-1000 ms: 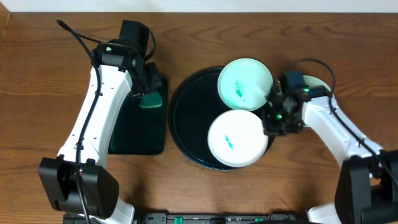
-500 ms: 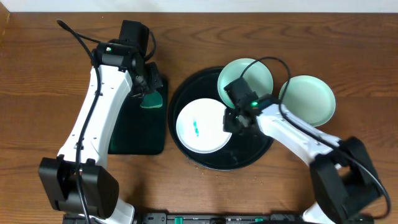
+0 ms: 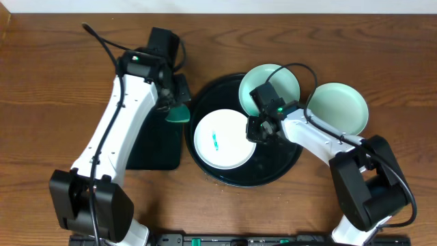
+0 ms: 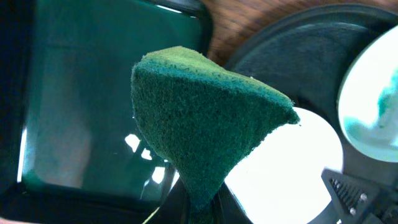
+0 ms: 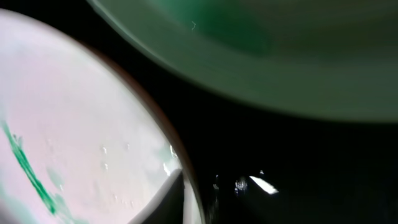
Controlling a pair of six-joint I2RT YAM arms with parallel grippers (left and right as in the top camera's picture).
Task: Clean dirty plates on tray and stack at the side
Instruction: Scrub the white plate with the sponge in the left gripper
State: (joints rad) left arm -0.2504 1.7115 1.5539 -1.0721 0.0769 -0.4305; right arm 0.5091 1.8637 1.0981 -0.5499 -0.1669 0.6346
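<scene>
The black tray point(image 3: 273, 171) holds two plates. A white plate point(image 3: 222, 140) with a teal smear lies at its left. A pale-mint plate point(image 3: 273, 78) lies at its back, partly under my right arm. A third mint plate point(image 3: 339, 109) with no visible smear sits on the table to the right of the tray. My right gripper point(image 3: 254, 130) is shut on the white plate's right rim point(image 5: 74, 124), one finger lying on top point(image 5: 186, 199). My left gripper point(image 3: 176, 109) is shut on a green sponge point(image 4: 205, 112) and holds it over the tray's left edge.
A dark green rectangular tray point(image 3: 153, 147) lies left of the black tray and shows in the left wrist view point(image 4: 87, 93). Cables loop over the back of both arms. Bare wooden table surrounds the trays.
My right gripper has slid the white plate left across the tray, my arm now hiding less of the mint plate on the table. My left arm has moved right with the sponge, toward the tray.
</scene>
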